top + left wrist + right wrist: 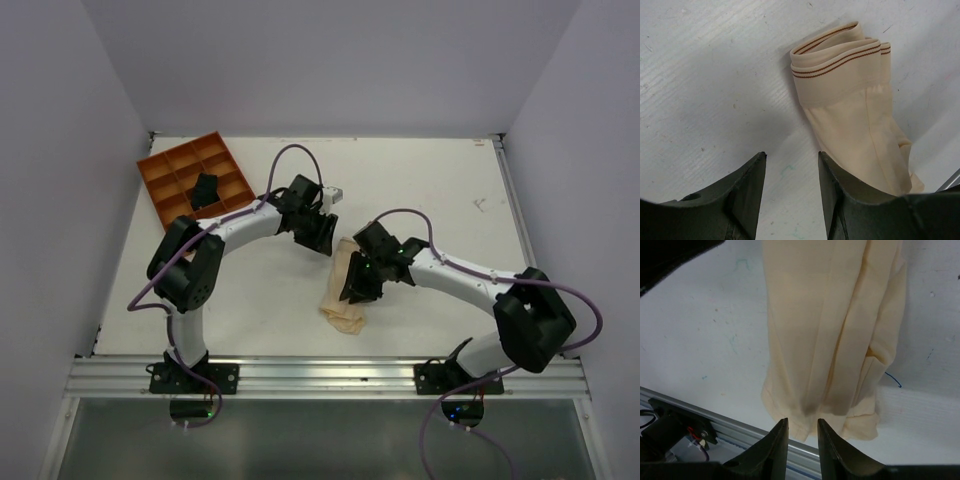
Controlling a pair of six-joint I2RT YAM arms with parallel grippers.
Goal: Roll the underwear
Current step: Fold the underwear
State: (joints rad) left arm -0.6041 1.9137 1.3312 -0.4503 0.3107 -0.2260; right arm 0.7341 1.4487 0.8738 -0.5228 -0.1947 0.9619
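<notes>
Currently the underwear [345, 290] lies as a folded strip on the table [450, 190], near centre. Left fingers [747, 200] beside its far end, apart, empty. Right fingers [777, 450] over it, narrow, empty. Judged light, limp, thin: pinch the striped waistband [840, 60] through all layers.

Orange divided tray [172, 172] far left, black bundle [205, 190] inside, white table [430, 190]
</notes>
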